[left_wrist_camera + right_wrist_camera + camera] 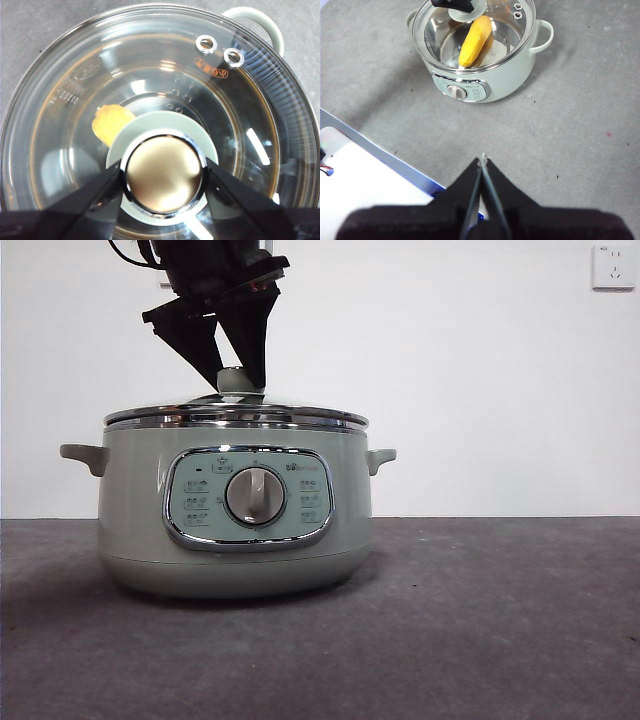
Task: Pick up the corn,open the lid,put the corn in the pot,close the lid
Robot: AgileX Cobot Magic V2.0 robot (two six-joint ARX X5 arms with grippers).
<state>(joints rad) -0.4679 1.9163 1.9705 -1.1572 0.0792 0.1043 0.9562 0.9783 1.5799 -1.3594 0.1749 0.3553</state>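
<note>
Your left gripper (pixel 240 375) descends from 12 o'clock, pinching the lid (pixel 236 416) knob; right gripper (pixel 483 161) pressed together, waiting.

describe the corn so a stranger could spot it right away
Find the pale sage-green electric pot on the grey table. Its clear glass lid is on, knob between the left gripper jaws. Through the glass lies the stubby yellow corn cob, the only yellow thing.

The light is bright and even from above, and the pot (pixel 235 510) throws a soft shadow on the grey table (pixel 480 630). White glare streaks lie on the glass lid (pixel 250 100), whose knob (pixel 163 172) looks slightly blurred in the lower centre.
</note>
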